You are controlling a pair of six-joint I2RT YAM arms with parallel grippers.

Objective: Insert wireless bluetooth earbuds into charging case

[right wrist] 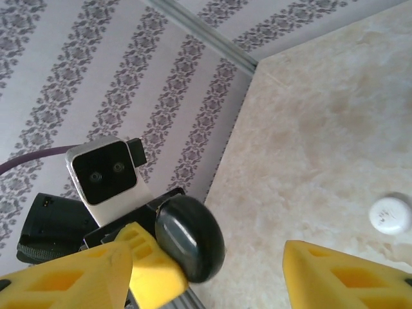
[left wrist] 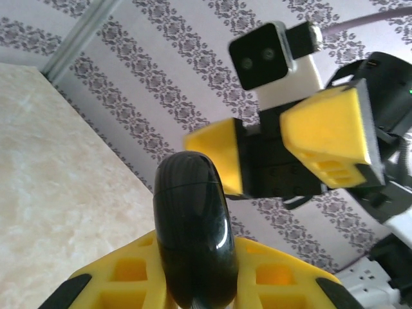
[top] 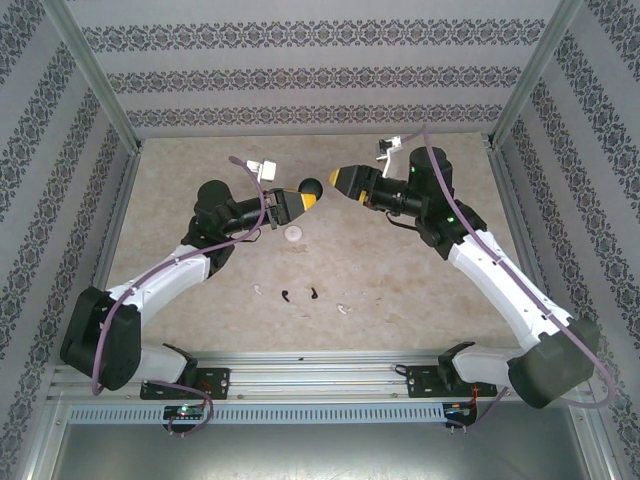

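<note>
Left tool (top: 306, 201), clenched on the glossy black case (left wrist: 192, 232) aloft over the bench (top: 400, 270), risks losing that slick shell if the right tool (top: 338, 181), released and spread wide just beside it, bumps it, dropping it toward the four earbuds (top: 288, 296) lying near the front edge

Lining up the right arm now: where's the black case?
The black case is near the middle of the top view, clamped in the left gripper; the open right gripper faces it from the right, and the white case lies just below it.
</note>
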